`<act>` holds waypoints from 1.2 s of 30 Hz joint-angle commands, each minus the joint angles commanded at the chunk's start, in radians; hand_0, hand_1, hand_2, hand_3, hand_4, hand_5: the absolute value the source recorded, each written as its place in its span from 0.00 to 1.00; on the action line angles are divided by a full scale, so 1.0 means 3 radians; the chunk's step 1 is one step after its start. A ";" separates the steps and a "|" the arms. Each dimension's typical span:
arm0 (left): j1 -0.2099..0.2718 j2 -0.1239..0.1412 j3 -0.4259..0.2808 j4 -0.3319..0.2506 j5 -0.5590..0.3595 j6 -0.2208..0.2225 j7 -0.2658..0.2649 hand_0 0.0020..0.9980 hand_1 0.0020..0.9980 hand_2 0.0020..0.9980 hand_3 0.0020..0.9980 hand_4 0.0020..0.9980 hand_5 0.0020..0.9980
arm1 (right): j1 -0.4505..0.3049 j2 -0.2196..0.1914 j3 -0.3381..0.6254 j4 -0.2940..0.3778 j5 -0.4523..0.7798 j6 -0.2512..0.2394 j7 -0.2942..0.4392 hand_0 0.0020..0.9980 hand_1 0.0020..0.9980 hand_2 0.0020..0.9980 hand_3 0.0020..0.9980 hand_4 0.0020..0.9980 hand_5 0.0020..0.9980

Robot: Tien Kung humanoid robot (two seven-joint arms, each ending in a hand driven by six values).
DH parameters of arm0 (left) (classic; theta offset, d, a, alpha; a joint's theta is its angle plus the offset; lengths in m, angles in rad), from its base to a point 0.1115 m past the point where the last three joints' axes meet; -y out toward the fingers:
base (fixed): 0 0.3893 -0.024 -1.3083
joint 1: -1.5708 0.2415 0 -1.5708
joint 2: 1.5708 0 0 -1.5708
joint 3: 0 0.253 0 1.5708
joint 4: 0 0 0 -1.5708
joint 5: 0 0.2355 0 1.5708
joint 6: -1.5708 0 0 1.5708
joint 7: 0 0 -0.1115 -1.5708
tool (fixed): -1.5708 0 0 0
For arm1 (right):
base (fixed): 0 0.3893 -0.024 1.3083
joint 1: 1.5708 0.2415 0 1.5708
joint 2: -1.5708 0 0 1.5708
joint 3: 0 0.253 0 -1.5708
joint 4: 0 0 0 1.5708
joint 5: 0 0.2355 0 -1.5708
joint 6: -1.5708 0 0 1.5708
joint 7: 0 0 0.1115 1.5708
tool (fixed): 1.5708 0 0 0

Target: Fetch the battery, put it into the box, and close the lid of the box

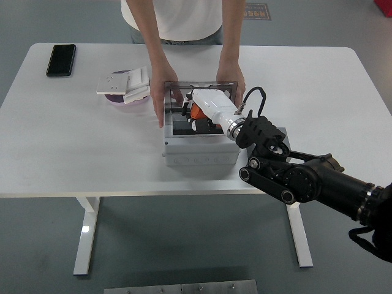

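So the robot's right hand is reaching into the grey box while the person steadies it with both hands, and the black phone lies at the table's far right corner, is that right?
Not quite: the black phone lies at the table's far left corner, as the head view shows. The rest holds: the right hand reaches into the grey box, and the person's hands steady it on both sides.

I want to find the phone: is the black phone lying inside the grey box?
No, the black phone lies flat near the table's far left corner, well apart from the grey box.
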 joint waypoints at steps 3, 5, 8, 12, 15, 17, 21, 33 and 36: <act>0.0000 0.0000 -0.0001 0.0000 0.0001 -0.0001 0.0002 0.64 0.74 0.59 0.52 0.38 0.00 | 0.0001 0.0002 0.0013 -0.0002 0.0014 0.0009 0.0007 0.31 0.26 0.37 0.39 0.22 0.00; 0.0000 0.0000 -0.0002 0.0000 0.0002 -0.0001 0.0003 0.64 0.74 0.59 0.52 0.38 0.00 | 0.0000 0.0003 0.0018 -0.0005 0.0025 0.0011 0.0011 0.31 0.26 0.37 0.39 0.22 0.00; 0.0001 0.0000 -0.0004 0.0000 0.0002 0.0000 0.0003 0.64 0.74 0.59 0.52 0.38 0.00 | 0.0001 0.0006 0.0022 -0.0010 0.0038 0.0010 0.0018 0.52 0.45 0.53 0.55 0.54 0.00; 0.0003 0.0000 -0.0007 -0.0001 0.0004 0.0000 0.0006 0.64 0.74 0.59 0.52 0.38 0.00 | 0.0001 0.0010 0.0024 -0.0013 0.0044 0.0008 0.0024 0.52 0.45 0.53 0.55 0.54 0.00; 0.0004 0.0001 -0.0008 -0.0002 0.0003 0.0001 0.0005 0.64 0.74 0.59 0.52 0.38 0.00 | -0.0001 0.0015 0.0026 -0.0016 0.0048 0.0011 0.0028 0.56 0.54 0.60 0.63 0.56 0.00; 0.0004 0.0000 -0.0010 -0.0002 0.0007 0.0001 0.0007 0.64 0.74 0.59 0.52 0.38 0.00 | -0.0002 0.0018 0.0027 -0.0019 0.0051 0.0016 0.0030 0.56 0.54 0.60 0.63 0.56 0.00; 0.0004 0.0001 -0.0013 -0.0002 0.0009 0.0002 0.0008 0.64 0.74 0.59 0.52 0.38 0.00 | -0.0006 0.0023 0.0026 -0.0020 0.0065 0.0025 0.0037 0.57 0.56 0.61 0.64 0.57 0.00; 0.0012 -0.0001 -0.0019 -0.0004 0.0015 0.0005 0.0012 0.64 0.74 0.59 0.52 0.38 0.00 | -0.0011 0.0032 0.0024 -0.0014 0.0095 0.0010 0.0055 0.68 0.64 0.65 0.65 0.71 0.03; 0.0015 -0.0003 -0.0025 -0.0005 0.0022 0.0006 0.0017 0.64 0.74 0.59 0.52 0.38 0.00 | -0.0007 0.0025 0.0036 0.0008 0.0086 0.0008 0.0047 0.68 0.64 0.65 0.65 0.71 0.03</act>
